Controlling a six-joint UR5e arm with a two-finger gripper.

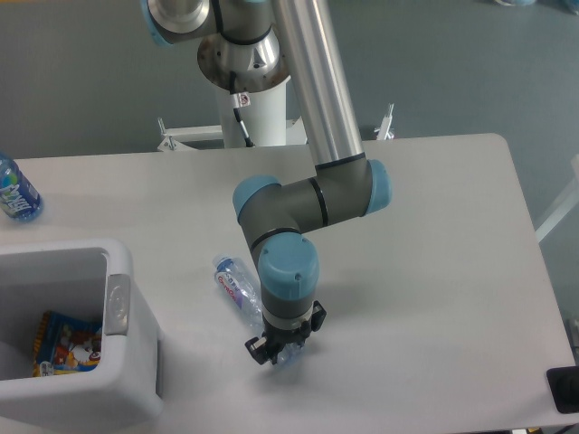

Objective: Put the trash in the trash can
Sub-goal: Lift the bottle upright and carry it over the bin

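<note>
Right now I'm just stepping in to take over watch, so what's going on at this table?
The arm's gripper is down over the crushed clear bottle lying on the table, at the bottle's near end. Whether the fingers have closed on it cannot be told from this view. The snack packet already lies inside the white trash can at the left. An upright blue-labelled bottle stands at the table's far left edge, untouched.

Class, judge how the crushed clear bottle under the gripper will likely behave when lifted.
The crushed bottle looks empty, so probably light. Its dented clear walls likely flex under the gripper. Held near one end, it may droop or swing.
</note>
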